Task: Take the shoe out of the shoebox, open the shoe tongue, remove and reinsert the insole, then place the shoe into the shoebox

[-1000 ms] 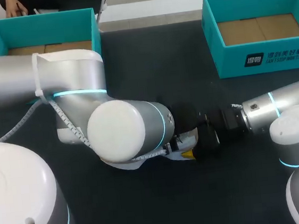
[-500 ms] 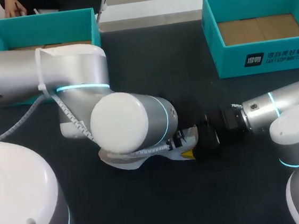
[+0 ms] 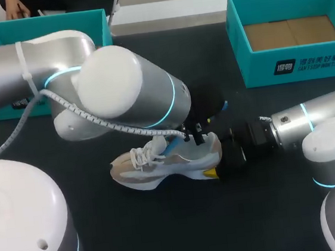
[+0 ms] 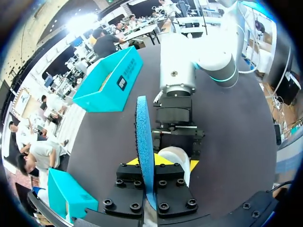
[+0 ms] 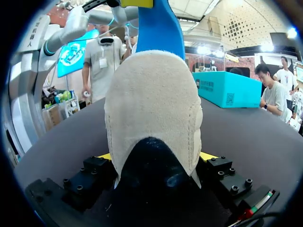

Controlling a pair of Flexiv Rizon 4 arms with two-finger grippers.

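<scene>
1. Head view: a pale shoe point(image 3: 160, 167) stands on its sole on the dark table point(image 3: 167, 233), about midway between the two arms. Its toe points toward my left side and its heel toward my right.
2. The right gripper point(image 3: 224, 158) comes in low from the right and is clamped on the heel, with one yellow tip showing against it.
3. The left arm reaches over the shoe from the left. The left gripper point(image 3: 199, 133) hangs just above the shoe's opening and pinches a blue insole point(image 3: 172, 146), which slants up out of the shoe beside the white laces point(image 3: 142, 156).
4. Two teal boxes sit at the far side of the table, well apart from the shoe: the left box point(image 3: 93, 19) and the right box point(image 3: 293, 67). The right box shows a bare cardboard floor.
5. Left wrist view: the insole stands edge-on between the fingers, which are drawn close and press it from both sides. Ahead and below, the right gripper faces this way with the shoe's heel in it.
6. Right wrist view: the rounded suede heel fills the gap between the fingers, and a yellow tip touches it on each side. The insole rises from the shoe beyond it.
</scene>
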